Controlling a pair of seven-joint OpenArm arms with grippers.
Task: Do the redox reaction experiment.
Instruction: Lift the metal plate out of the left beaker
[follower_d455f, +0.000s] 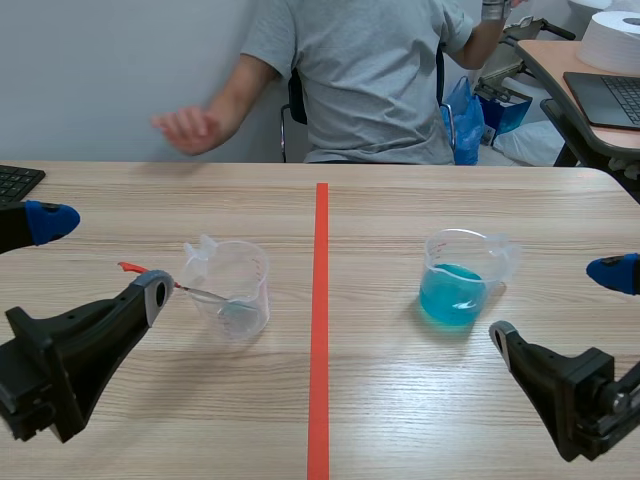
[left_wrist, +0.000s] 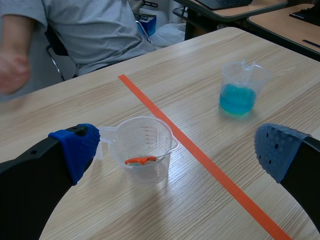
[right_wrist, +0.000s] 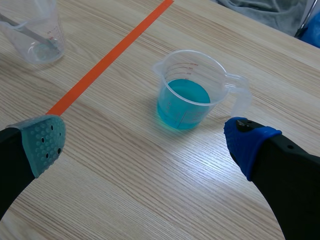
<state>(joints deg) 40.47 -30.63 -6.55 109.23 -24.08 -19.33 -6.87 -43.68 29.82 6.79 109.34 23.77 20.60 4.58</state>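
Two clear plastic measuring cups stand on the wooden table (follower_d455f: 400, 410), one on each side of the orange-red tape line (follower_d455f: 320, 350). The blue-filled cup (follower_d455f: 455, 282) sits on our right half, bright blue liquid filling about half of it, its handle and spout showing at the rim. The clear cup (follower_d455f: 232, 290) on our left half has red scale marks and holds a thin metal tool (follower_d455f: 132, 267) that leans on its rim, the orange-red end sticking out toward our left gripper (follower_d455f: 105, 255).

Our left gripper hangs low just short of that cup with its fingers spread wide, pinching nothing; one grey pad lies just beside the tool's orange end, and we cannot tell whether they touch. Our right gripper (right_wrist: 146, 140) is likewise spread and empty, near the blue-filled cup, with bare wood between.

Across the table sits a person (follower_d455f: 370, 80) in a grey shirt, one hand (follower_d455f: 190, 128) raised above the far edge. A keyboard (follower_d455f: 15, 182) rests at the far left edge; a laptop (follower_d455f: 610, 95) and a paper roll (follower_d455f: 612, 40) lie on a side desk.
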